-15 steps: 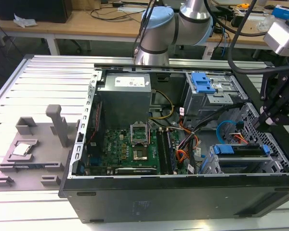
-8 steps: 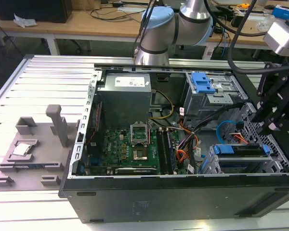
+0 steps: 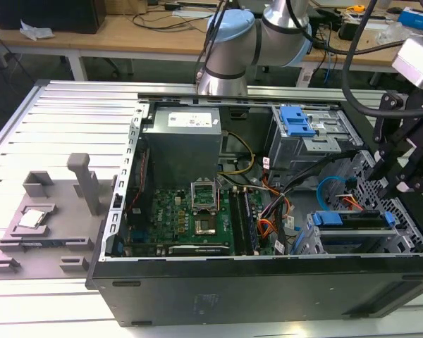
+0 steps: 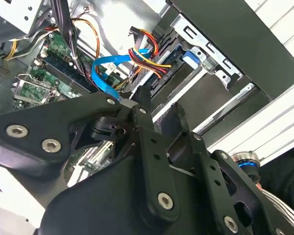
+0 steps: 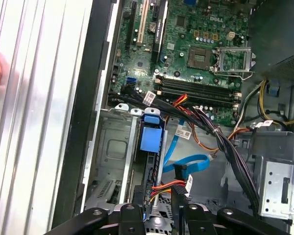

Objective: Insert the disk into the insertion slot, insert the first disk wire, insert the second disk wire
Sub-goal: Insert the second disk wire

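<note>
Blue plastic marks the frame of the disk, which sits pushed into the metal cage in the corner of the case, on the exterior view's right. The gripper hangs just above it, close to the case wall, with little room there. In the second wrist view its jaws stand a little apart, with nothing between them. The light-blue wire loops beside the disk. Red and yellow wires cover the disk's end, so its plugs are hard to see.
</note>
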You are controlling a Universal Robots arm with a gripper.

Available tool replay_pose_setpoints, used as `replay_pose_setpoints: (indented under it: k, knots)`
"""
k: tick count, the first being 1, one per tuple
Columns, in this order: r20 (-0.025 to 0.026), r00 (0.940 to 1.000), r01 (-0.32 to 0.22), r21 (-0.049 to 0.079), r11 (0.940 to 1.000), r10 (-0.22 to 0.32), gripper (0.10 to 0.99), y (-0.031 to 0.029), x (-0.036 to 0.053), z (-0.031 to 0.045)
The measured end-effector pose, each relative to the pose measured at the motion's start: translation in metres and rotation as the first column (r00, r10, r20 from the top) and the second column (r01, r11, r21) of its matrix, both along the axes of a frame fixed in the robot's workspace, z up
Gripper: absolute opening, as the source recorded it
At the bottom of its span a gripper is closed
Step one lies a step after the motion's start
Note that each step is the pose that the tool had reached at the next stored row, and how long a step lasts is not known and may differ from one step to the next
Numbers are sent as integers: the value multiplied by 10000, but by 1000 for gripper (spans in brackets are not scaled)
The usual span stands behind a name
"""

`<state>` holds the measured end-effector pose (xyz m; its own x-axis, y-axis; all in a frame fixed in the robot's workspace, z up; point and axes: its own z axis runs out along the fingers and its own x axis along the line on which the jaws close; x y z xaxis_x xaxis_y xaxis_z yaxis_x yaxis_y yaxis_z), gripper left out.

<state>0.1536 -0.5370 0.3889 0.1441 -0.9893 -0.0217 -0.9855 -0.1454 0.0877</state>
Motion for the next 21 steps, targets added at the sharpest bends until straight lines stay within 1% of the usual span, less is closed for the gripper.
replay_pose_setpoints:
  k: [3,7,13,15,19,21]
  knots:
    - [0,10000,-1,-4,10000,1,361,1,0,12]
    - [0,10000,-2,-8,10000,2,361,0,0,96]
    - [0,10000,-3,-9,10000,3,361,0,-1,106]
    - [0,10000,-3,-11,10000,3,361,0,-16,107]
    - [0,10000,-3,-9,10000,3,361,0,-100,106]
    - [0,10000,-3,-9,10000,3,361,0,-165,106]
